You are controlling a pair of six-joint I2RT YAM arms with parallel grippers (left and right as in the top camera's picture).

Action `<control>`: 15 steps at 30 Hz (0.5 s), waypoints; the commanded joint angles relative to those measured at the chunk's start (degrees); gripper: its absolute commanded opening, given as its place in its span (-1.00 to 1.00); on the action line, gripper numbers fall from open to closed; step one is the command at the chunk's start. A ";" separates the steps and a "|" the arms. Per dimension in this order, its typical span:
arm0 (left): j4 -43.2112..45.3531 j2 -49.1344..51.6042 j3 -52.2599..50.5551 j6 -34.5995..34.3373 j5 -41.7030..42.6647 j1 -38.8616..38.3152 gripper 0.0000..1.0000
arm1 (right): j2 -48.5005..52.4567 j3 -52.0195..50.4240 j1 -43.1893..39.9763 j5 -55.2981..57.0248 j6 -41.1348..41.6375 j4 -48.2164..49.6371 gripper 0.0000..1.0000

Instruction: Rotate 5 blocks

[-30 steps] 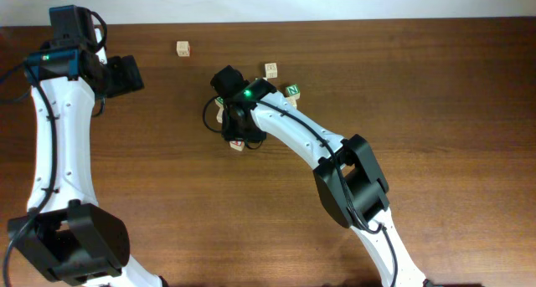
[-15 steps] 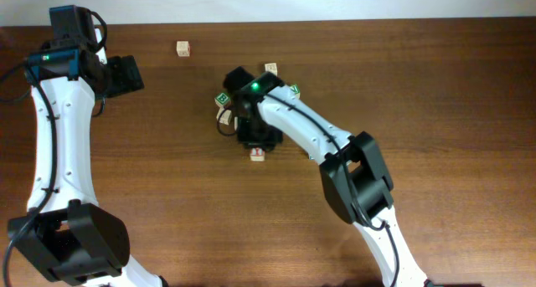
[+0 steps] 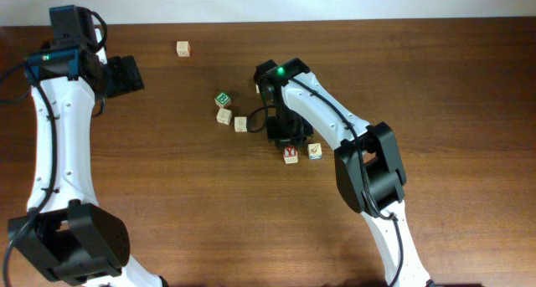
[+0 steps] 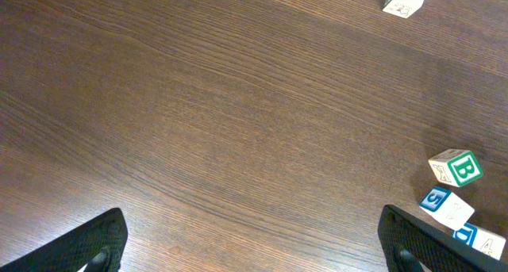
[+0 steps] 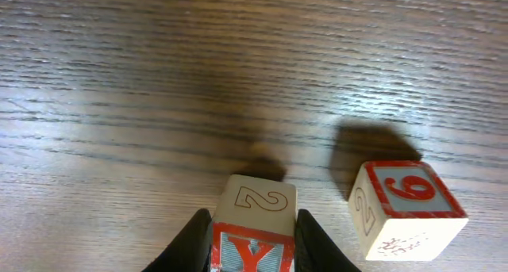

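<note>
The right gripper [image 5: 254, 244] pinched the red Y block [image 5: 255, 201]. It needed a square, gentle twist, clear of the red-numbered block [image 5: 405, 208]. The left gripper [image 4: 254, 252] gaped wide.

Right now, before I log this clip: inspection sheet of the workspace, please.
Surface: brown wooden table.
Job's things: red Y block between the right jaws; red-numeral block beside it, apart; pale block and its neighbour near the middle; lone block near the far edge.
Clutter: green B cube by the pale block.
Grippers: right gripper shut on the red Y block; left gripper open, empty.
Cables: black cable along the left arm.
Surroundings: pale strip beyond the far edge.
</note>
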 commanded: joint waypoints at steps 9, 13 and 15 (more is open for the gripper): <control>0.11 0.11 1.09 -0.74 -0.63 0.28 0.98 | 1.07 -0.37 -0.98 2.34 -0.61 -2.08 -0.30; 0.11 0.11 1.09 -0.74 -0.63 0.28 0.98 | 1.07 -0.37 -0.98 3.08 -0.61 -1.60 -0.15; 0.11 0.11 1.09 -0.74 -0.63 0.28 0.99 | 1.07 -0.35 -0.98 3.10 -0.61 -0.98 -0.14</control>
